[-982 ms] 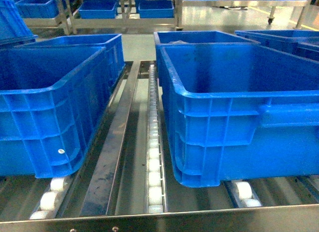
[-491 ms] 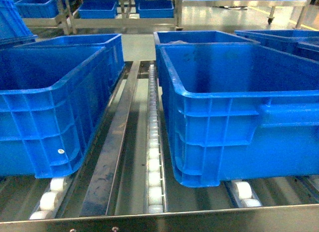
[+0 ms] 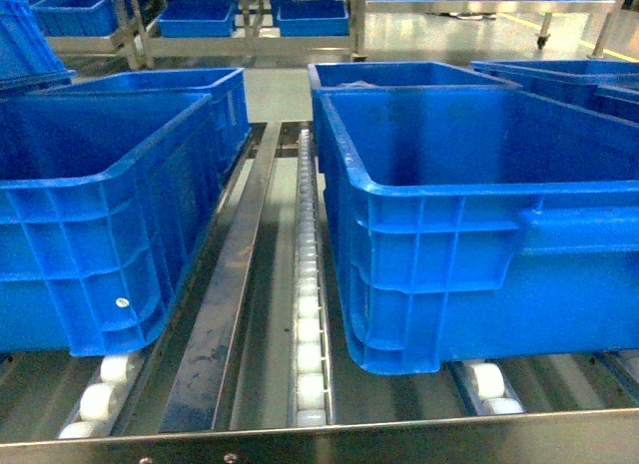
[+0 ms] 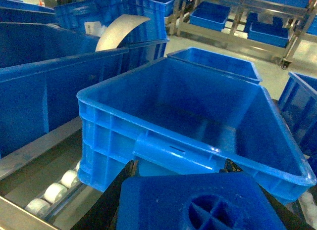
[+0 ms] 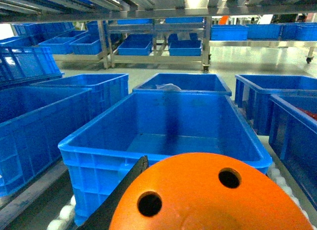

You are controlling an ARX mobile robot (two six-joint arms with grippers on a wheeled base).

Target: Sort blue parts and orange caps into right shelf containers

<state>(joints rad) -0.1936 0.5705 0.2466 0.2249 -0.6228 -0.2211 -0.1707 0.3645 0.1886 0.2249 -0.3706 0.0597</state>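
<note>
Writing is nowhere legible on the pieces or the crates; the only mark is a small pale sticker (image 3: pixel 122 302) on the side wall of the left-hand blue crate (image 3: pixel 95 225), too small to read.

At the bottom of the left wrist view, the left gripper (image 4: pixel 198 205) holds a bright-blue matte plastic block (image 4: pixel 195 203) with a round recess crossed by ribs. Black fingers (image 4: pixel 116 195) show on either side of the block, pressed against it. Just beyond and below this gripper stands a large rectangular bright-blue ribbed plastic crate (image 4: pixel 168 151) with a rolled rim and moulded handle; the part of its floor that shows is bare.

In the right wrist view the right gripper (image 5: pixel 208 205) carries a rounded bright-orange cap (image 5: pixel 213 200) with two round holes. No lettering shows on the face turned to the camera. One black finger (image 5: pixel 124 188) lies along the cap's left edge; the other is hidden, so the grip is seen from one side only. The same kind of deep blue crate (image 5: pixel 163 141) sits directly ahead of this gripper.

From the head camera neither gripper appears. White plastic rollers (image 3: pixel 310 324) in steel rails run between the two near crates, and the right-hand crate (image 3: pixel 479 234) rests on them.
</note>
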